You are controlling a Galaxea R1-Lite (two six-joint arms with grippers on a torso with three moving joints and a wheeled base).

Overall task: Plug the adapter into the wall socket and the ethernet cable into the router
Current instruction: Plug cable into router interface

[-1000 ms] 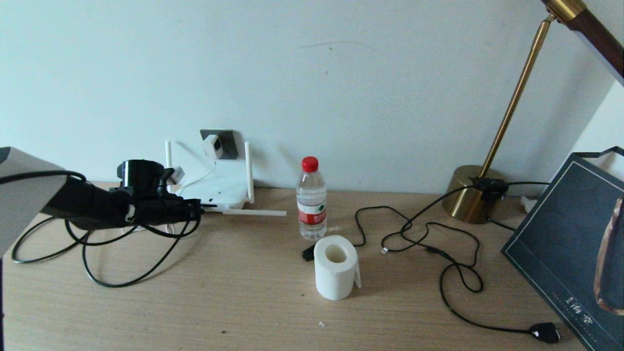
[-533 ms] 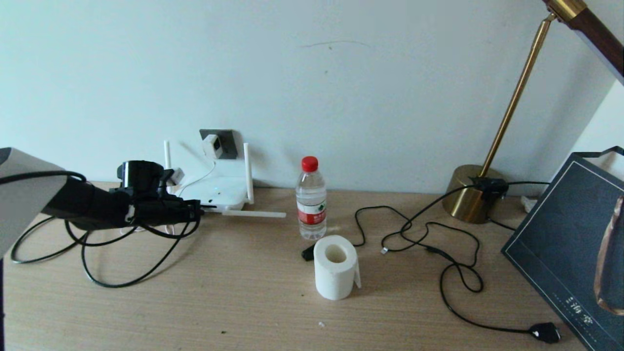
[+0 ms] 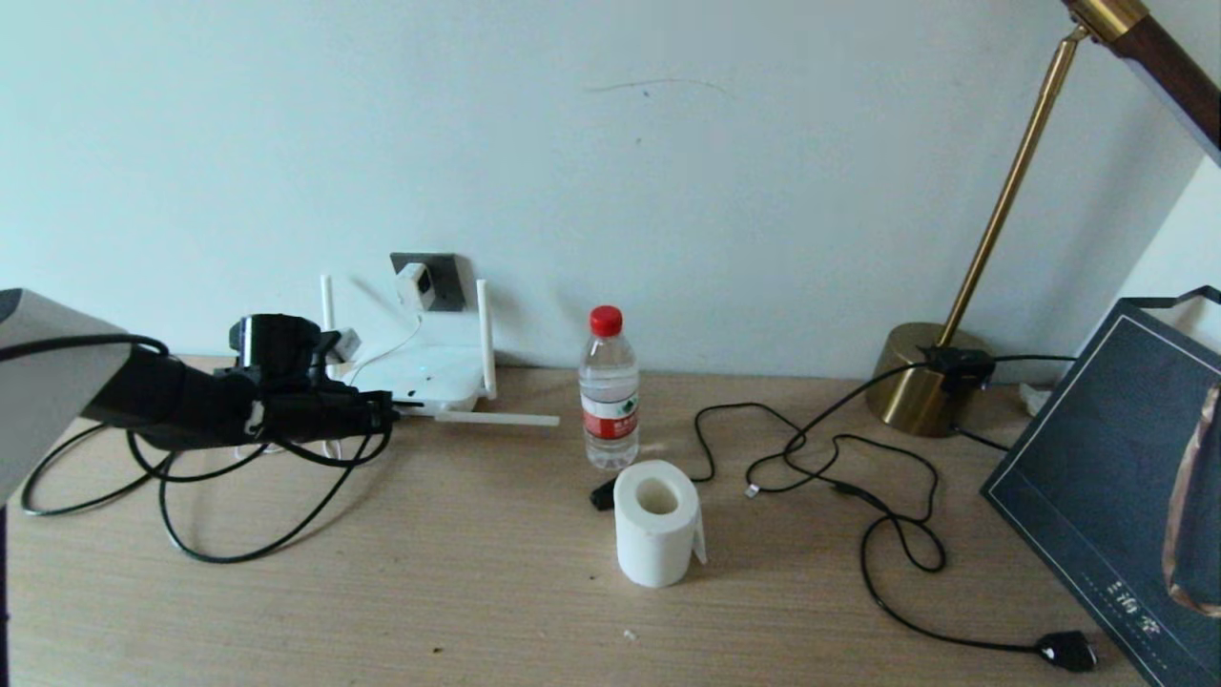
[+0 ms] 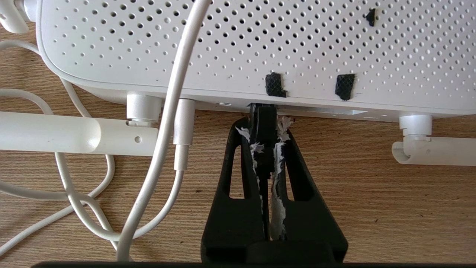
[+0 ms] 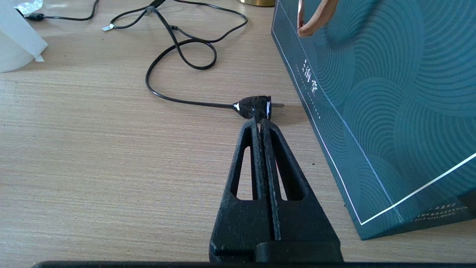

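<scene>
Black ethernet cable (image 4: 263,149) plug points straight at the router (image 4: 260,48), lengthwise between the left gripper (image 4: 264,128) fingers, which clench it, its tip at a port on the router's edge. The adapter (image 3: 417,284) sits in the wall socket (image 3: 441,277). The right gripper (image 5: 260,124), clenched empty, hovers over the wooden table (image 3: 477,592) below a pale wall.

One router (image 3: 424,377), one bottle (image 3: 610,391), one paper roll (image 3: 656,523), one lamp (image 3: 930,382).
</scene>
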